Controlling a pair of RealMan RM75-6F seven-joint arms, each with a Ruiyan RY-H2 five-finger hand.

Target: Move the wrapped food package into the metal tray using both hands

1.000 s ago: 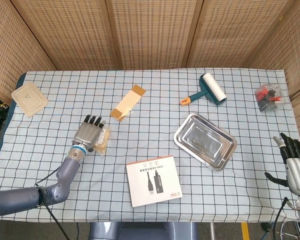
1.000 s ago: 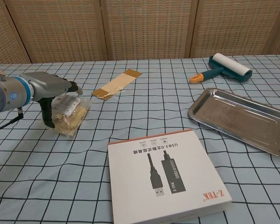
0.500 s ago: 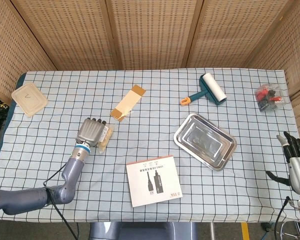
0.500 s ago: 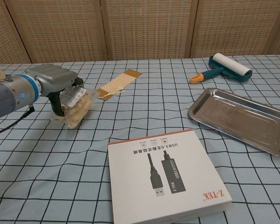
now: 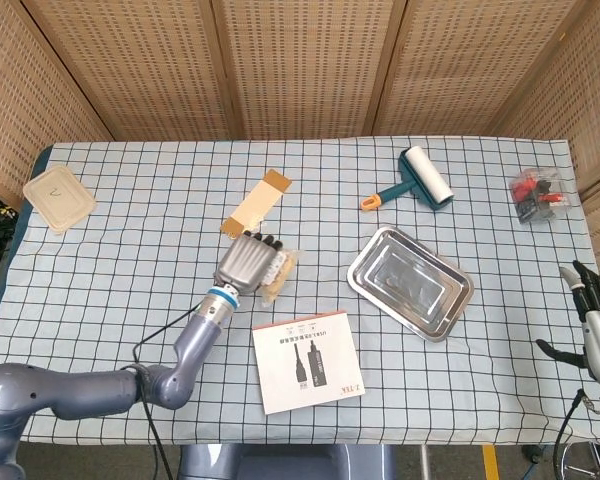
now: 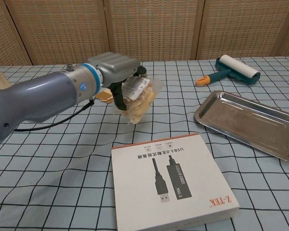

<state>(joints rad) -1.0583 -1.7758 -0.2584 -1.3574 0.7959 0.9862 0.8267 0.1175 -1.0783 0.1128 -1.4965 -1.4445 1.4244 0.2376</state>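
Broadly, the table (image 5: 100,200) under its checked cloth carries everything, and the steel tray (image 5: 410,283) lies on its right half, its long axis running diagonally from upper left to lower right in the head view. Next in size, a white USB box (image 5: 308,361) sits near the front edge, between the left arm and the tray. The left hand (image 5: 245,264) holds the package (image 6: 138,97) clear of the cloth, fingers wrapped over its top, just behind the box; the chest view shows the package hanging tilted beneath the palm (image 6: 116,67). From that hand the tray lies to the right and slightly nearer the robot, well apart, with open cloth between. The right hand (image 5: 595,320) waits off the table's right edge, fingers spread and holding nothing; it is about as near to the tray as the left hand, and nothing points to a handover. Smaller things lie behind: a lint roller (image 5: 417,180), a brown card strip (image 5: 255,205), a lidded container (image 5: 58,197) and a small clear box (image 5: 538,194).
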